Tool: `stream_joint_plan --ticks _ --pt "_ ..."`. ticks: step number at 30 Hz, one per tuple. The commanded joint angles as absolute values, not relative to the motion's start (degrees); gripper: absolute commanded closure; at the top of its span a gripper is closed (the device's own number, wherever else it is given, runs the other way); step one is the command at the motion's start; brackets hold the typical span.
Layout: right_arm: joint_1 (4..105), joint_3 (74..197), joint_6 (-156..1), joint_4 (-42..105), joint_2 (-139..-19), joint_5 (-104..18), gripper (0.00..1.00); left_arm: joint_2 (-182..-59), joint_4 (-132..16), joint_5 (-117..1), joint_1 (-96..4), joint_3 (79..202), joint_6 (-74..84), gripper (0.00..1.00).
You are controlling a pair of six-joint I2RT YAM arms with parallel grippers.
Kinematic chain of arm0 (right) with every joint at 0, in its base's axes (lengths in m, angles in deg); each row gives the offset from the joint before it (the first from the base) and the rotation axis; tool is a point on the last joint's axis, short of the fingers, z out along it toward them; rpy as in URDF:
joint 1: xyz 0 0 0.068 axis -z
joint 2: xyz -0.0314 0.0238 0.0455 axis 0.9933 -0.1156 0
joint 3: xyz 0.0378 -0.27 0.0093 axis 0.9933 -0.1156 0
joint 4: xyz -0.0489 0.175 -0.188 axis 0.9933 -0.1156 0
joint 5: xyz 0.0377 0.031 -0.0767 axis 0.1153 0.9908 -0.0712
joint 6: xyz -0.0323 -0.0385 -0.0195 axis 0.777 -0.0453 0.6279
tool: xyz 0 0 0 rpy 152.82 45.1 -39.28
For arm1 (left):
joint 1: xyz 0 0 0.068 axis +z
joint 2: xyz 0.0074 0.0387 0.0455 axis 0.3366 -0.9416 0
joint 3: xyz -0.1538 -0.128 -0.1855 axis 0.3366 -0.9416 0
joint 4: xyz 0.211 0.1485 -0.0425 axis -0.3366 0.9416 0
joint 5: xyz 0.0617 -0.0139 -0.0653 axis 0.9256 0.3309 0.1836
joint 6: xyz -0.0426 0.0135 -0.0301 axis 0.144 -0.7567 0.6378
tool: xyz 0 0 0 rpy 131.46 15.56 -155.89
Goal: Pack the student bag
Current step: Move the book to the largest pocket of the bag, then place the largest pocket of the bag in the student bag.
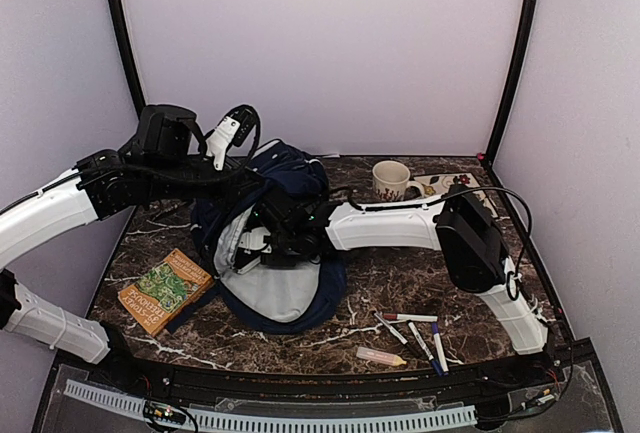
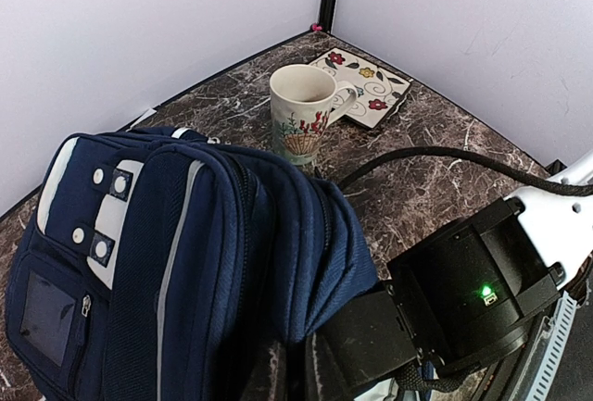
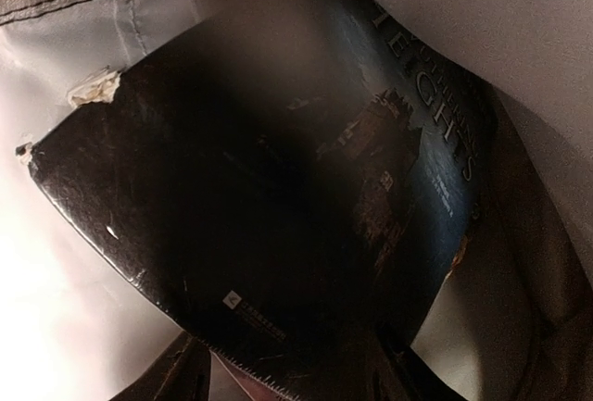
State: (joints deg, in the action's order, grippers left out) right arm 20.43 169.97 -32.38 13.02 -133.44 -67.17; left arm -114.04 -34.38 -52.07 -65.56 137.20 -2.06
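Navy student bag [image 1: 295, 178]: one, clamped by closed left end effector [image 1: 248, 156]; right end effector [image 1: 262, 241] unclear; one mug [image 1: 390, 181].

1. Overhead view: soft, even light, faint shadows on the table [image 1: 400, 288].
2. Left wrist view: sharp, evenly lit.
3. Right wrist view: dim inside the bag [image 3: 528, 21]; book [image 3: 278, 234] blurred mid-cover, glare lower left.

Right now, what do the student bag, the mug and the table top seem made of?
The student bag: matte navy woven fabric; seams and soft folds show. The mug: probably ceramic, glossy cream glaze with painted flowers. The table top: dark, white-veined marble look; real stone or laminate, cannot tell.
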Motion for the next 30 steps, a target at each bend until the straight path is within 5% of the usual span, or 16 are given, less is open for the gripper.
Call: stream_joint_plan --ticks 1,12,18,25,27,30 --pt "20.94 171.53 -36.19 18.84 -135.11 -69.76 0.44 -110.9 -41.9 -54.25 -66.03 138.99 -1.63 1.0" --pt "20.57 166.06 -41.46 16.44 -129.25 -64.65 0.44 -110.56 -41.95 -52.15 -65.99 137.47 -1.7 1.0" --pt "20.26 152.07 -46.43 15.51 -117.86 -59.55 0.43 -112.21 -39.36 -50.48 -65.99 137.94 -0.98 0.88" --pt "20.09 139.95 -44.15 4.99 -103.34 -43.84 0.41 -113.68 -35.11 -48.81 -65.95 136.1 2.93 0.41" --pt "20.14 136.71 -43.77 2.6 -99.58 -41.9 0.42 -112.82 -34.63 -46.65 -65.86 134.77 6.11 0.18" --pt "20.17 133.8 -42.9 -2.65 -95.18 -38.59 0.42 -111.58 -31.48 -42.56 -65.75 132.9 11.33 0.14"
